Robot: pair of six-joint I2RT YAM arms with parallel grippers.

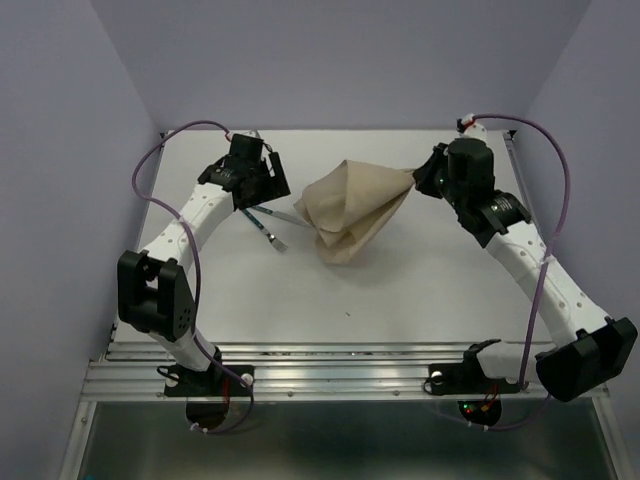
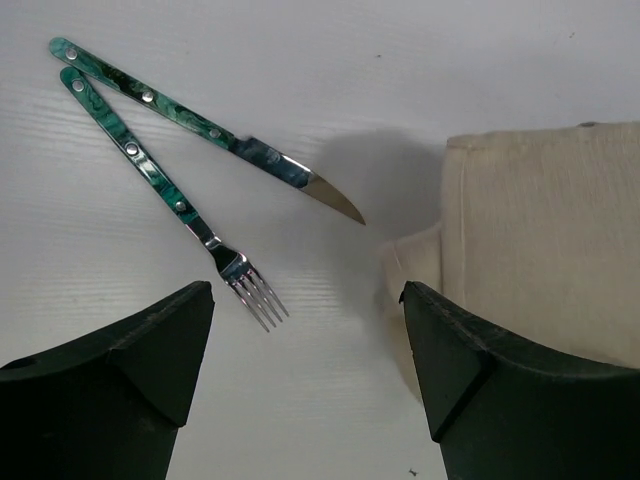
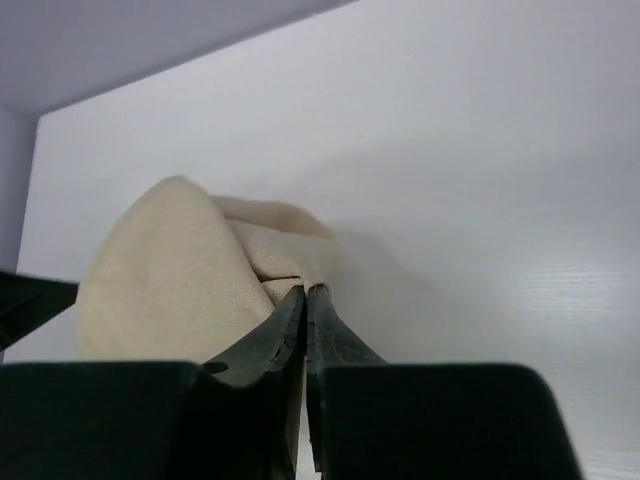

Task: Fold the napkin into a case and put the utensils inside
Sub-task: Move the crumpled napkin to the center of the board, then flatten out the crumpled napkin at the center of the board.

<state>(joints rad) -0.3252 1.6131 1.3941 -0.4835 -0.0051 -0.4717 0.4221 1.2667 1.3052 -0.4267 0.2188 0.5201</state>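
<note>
Right claw (image 3: 306, 292) is clamped on the napkin (image 1: 350, 210) corner, cloth stretching toward 8 o'clock; left claw (image 2: 305, 298) gapes apart.

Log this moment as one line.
phase: napkin fold | right gripper: shut on napkin corner | left gripper: open, empty, above fork | fork, knife: on table, outside napkin
</note>
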